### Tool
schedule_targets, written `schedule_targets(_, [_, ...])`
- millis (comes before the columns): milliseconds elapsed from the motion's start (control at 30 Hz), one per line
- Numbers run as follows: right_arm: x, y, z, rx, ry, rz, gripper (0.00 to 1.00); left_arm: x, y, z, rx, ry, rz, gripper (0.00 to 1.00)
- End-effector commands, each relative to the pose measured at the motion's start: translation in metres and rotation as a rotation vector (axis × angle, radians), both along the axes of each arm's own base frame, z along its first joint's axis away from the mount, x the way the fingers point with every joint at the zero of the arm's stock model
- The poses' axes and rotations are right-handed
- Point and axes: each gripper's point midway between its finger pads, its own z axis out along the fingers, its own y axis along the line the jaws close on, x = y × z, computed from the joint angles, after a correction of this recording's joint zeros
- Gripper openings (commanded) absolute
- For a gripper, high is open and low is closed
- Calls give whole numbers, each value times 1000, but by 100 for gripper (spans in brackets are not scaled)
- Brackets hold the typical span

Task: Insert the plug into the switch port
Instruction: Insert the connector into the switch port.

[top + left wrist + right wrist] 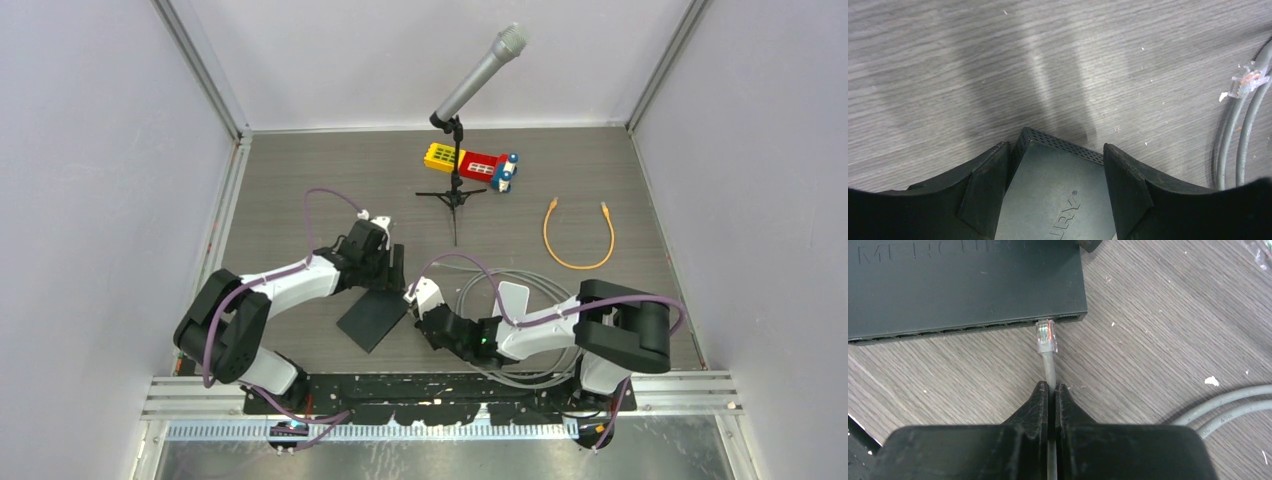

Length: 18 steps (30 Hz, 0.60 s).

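The black switch (pixel 372 318) lies flat between the two arms. My left gripper (pixel 1056 146) straddles one end of the switch (pixel 1048 195), a finger pressed against each side. In the right wrist view the switch (pixel 963 285) shows its row of ports along the front edge. My right gripper (pixel 1052 386) is shut on the grey cable (pixel 1049 367) just behind its clear plug (pixel 1046 336). The plug's tip sits at the mouth of a port near the right end of the row. How deep it sits cannot be told.
A microphone on a small tripod (pixel 455 170) stands at the back, with a red and yellow toy (pixel 470 162) behind it. An orange patch cable (pixel 578 235) lies to the right. The grey cable's loops (pixel 540 290) lie under my right arm; its other plug (pixel 1245 80) rests on the table.
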Motion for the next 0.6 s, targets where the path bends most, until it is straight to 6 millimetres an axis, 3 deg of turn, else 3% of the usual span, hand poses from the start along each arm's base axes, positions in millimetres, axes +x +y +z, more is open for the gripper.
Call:
schedule_targets(0, [18,34,26,122,-50,-42,0,-20,0,-18,10,81,-37,69])
schedule_targets(167, [19,45,34,141,-54,-24,1,-22,-3,-19,9,82,-49,69])
schedule_targets(567, [22,42,62,164,-95,-27,0,-22,-2,-19,11,80,-50,69])
